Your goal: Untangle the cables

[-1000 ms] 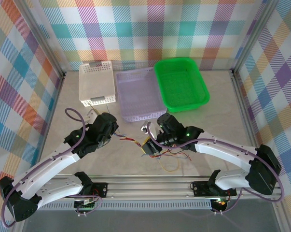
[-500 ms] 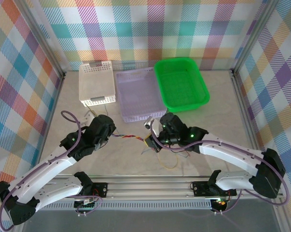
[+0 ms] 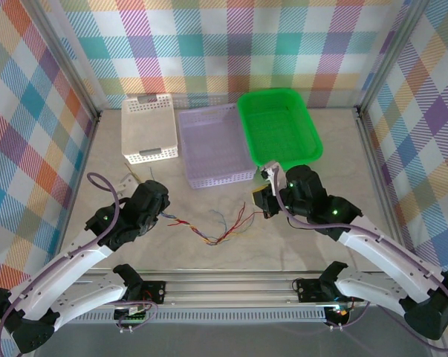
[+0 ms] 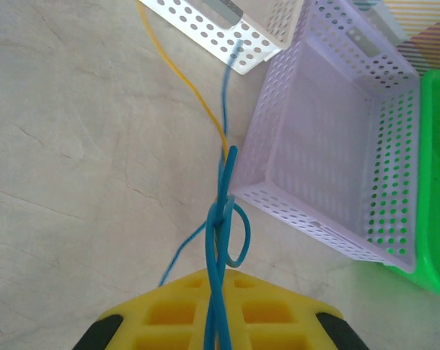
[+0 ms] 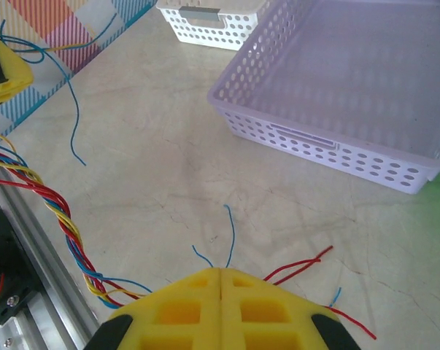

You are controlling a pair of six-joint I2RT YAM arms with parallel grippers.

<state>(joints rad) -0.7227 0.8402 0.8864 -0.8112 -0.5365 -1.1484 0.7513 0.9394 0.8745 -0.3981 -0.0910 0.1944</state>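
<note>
The cables [image 3: 222,225] are thin red, yellow and blue wires twisted into one strand that hangs across the table from my left gripper. My left gripper [image 3: 163,214] holds the strand's left end. In the left wrist view its yellow fingers [image 4: 218,273] are shut on looped blue cables [image 4: 220,233], and a yellow cable [image 4: 194,95] runs on toward the baskets. My right gripper [image 3: 263,202] holds nothing; the right end lies loose. Its fingers [image 5: 220,271] are shut, with blue wire tips [image 5: 228,233] and red ends [image 5: 300,266] in view beyond them. The twisted strand [image 5: 52,211] trails off to the left.
Three baskets stand in a row at the back: a white one [image 3: 149,128], a lavender one [image 3: 215,145] and a green one [image 3: 278,128]. The lavender basket's near wall [image 5: 314,146] is close ahead of my right gripper. An aluminium rail [image 3: 224,286] runs along the near edge.
My right gripper closed and moved off the cables, right and back toward the green basket. The taut strand has gone slack, its right ends spread loose. My left arm drew slightly left.
</note>
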